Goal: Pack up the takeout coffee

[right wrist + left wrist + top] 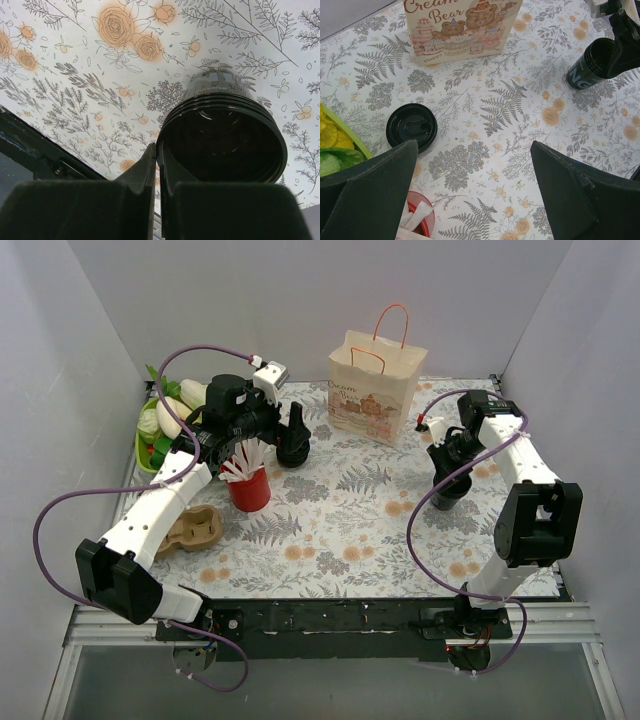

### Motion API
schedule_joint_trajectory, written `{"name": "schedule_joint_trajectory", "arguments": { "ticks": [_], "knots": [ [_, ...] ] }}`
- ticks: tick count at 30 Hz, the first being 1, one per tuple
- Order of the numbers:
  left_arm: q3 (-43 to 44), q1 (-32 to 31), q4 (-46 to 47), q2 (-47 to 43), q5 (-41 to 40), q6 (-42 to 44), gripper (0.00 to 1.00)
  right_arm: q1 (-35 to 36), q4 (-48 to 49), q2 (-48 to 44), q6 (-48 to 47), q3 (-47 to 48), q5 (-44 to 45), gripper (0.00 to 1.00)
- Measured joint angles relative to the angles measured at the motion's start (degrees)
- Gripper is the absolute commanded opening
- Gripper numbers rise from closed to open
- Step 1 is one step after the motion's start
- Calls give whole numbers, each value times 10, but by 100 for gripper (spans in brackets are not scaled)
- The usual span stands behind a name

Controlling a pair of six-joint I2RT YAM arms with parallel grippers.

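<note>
No lidded takeout coffee is in view. A dark cup (222,135) with no lid stands tilted on the flowered cloth at the right (450,495), also seen far right in the left wrist view (587,67). My right gripper (157,152) is shut on its rim, one finger inside the cup and one outside (447,465). A loose round black lid (411,127) lies flat on the cloth. My left gripper (474,147) hangs wide open above the cloth beside that lid, holding nothing (290,435).
A paper bag (372,390) with bear print (460,30) stands upright at the back. A red straw cup (250,488) sits just under my left fingers (420,215). A green basket (148,445) of vegetables is far left. A cardboard cup carrier lies by the left arm.
</note>
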Motion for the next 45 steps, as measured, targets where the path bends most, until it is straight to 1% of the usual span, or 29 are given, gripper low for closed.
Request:
{"name": "schedule_joint_trajectory", "arguments": {
  "ticks": [10, 21, 30, 33, 41, 45],
  "knots": [
    [-1, 0, 0, 0, 0, 0, 98, 0, -1, -3, 3, 17, 23, 1],
    [-8, 0, 5, 0, 4, 0, 98, 0, 5, -39, 3, 21, 70, 1],
    [-23, 0, 9, 0, 11, 0, 98, 0, 13, -51, 4, 27, 89, 1],
    [-24, 0, 9, 0, 15, 0, 98, 0, 0, -51, 4, 61, 94, 1],
    [-27, 0, 9, 0, 17, -2, 98, 0, -49, -49, 3, 212, 111, 1],
    [-27, 0, 9, 0, 17, -3, 98, 6, -68, -47, 1, 256, 117, 1]
  ]
}}
